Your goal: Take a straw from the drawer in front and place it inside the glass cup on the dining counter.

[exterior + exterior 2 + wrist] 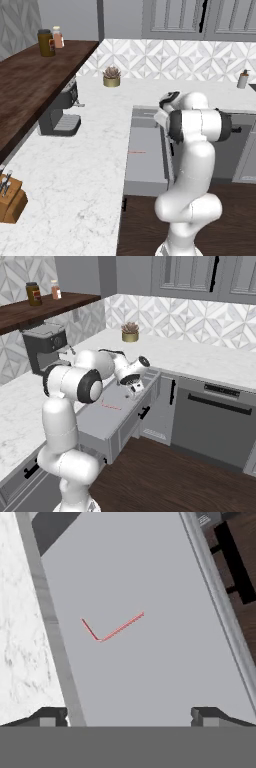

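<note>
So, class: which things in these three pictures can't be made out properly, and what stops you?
- Left base view: the arm covers the end effector and part of the drawer.
- Left base view: the straw is a faint mark.
- Right base view: jar label too small.

The arm (192,165) is glossy white, built of rounded, bulbous segments joined by dark grey bands at the joints. The gripper (129,714) ends in two small dark fingertips (50,716), blocky with lighter grey faces.
</note>
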You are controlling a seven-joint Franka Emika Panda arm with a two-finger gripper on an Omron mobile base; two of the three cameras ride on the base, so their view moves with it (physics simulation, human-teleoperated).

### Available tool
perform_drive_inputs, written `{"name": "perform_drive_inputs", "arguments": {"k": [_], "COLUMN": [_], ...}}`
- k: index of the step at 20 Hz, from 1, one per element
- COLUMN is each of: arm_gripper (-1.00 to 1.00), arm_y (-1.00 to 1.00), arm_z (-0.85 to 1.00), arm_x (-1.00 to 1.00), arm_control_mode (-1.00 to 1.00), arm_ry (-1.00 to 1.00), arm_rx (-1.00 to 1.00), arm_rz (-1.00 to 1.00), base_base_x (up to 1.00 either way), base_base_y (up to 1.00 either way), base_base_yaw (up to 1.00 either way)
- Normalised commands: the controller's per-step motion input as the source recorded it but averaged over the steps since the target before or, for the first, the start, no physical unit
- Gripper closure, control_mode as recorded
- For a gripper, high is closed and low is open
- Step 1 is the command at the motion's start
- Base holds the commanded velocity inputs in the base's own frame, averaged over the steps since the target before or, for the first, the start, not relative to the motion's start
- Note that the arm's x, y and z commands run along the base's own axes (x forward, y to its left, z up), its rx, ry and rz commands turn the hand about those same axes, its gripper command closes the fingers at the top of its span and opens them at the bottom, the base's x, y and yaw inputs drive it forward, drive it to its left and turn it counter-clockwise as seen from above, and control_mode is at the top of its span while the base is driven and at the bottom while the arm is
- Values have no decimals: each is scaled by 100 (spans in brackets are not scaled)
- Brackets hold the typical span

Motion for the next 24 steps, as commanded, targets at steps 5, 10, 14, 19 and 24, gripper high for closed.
{"name": "perform_drive_inputs", "arguments": {"k": [5, 10, 14, 19, 24], "arm_gripper": [-100, -100, -100, -100, -100], "arm_y": [41, 2, 0, 0, 0], "arm_z": [-32, -53, -61, -60, -53], "arm_x": [65, 12, 0, -1, -12], "arm_control_mode": [-100, -100, -100, -100, -100], "arm_ry": [36, 18, 4, 0, -3], "arm_rx": [-9, -13, -12, -11, -6], "arm_rz": [0, 0, 0, 0, 0], "base_base_x": [0, 0, 0, 0, 0], "base_base_y": [0, 0, 0, 0, 0], "base_base_yaw": [0, 0, 0, 0, 0]}}
